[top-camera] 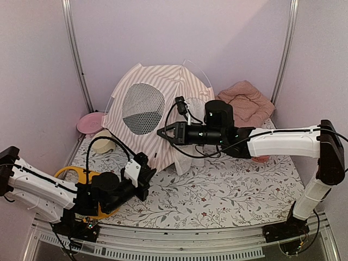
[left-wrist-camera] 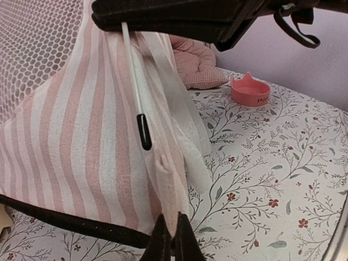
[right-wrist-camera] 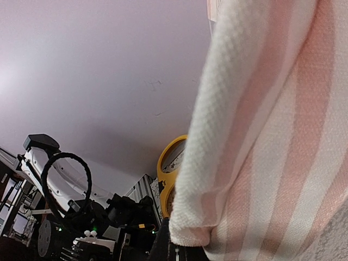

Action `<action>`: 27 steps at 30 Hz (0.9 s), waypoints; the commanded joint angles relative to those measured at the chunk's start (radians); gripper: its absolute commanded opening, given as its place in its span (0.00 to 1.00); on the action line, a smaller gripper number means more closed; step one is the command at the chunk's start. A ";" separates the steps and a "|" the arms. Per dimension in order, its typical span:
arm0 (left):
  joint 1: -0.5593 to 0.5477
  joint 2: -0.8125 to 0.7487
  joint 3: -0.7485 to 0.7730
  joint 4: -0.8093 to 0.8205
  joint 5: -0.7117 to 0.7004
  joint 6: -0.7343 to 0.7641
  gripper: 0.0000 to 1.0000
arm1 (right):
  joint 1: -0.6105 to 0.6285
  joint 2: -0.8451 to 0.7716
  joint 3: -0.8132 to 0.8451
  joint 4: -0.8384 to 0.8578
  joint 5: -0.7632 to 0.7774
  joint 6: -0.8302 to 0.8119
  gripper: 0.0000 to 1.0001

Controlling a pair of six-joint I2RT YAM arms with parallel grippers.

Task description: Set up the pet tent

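Left wrist view: left claw pinches the pet tent hem (striped fabric); right claw seemingly clamps its edge.

My left gripper sits at the bottom edge, its two dark fingertips pressed together on a narrow fold of the pet tent, whose pink-and-white stripes fill the left half. The fold rises straight up from my tips. A mesh window shows at the upper left, and a dark hem runs along the tent's lower edge. A thin white pole with a black tip hangs down the fabric from under the right arm, which spans the top. A sheer white curtain drapes just beside the pole. Beyond, on the floral cloth, lie a pink checked cushion and a pink bowl, apart from each other.
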 commanded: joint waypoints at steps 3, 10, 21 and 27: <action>-0.021 -0.011 0.008 0.003 0.056 0.003 0.00 | -0.026 -0.012 -0.008 0.040 0.111 -0.012 0.00; -0.017 -0.008 0.007 -0.004 0.059 -0.016 0.00 | -0.025 -0.026 -0.015 0.039 0.111 -0.019 0.00; -0.006 -0.010 0.009 -0.015 0.069 -0.023 0.00 | -0.026 -0.038 -0.043 0.052 0.107 -0.022 0.00; -0.002 -0.004 0.014 -0.020 0.079 -0.019 0.00 | -0.027 -0.038 -0.040 0.060 0.107 -0.020 0.00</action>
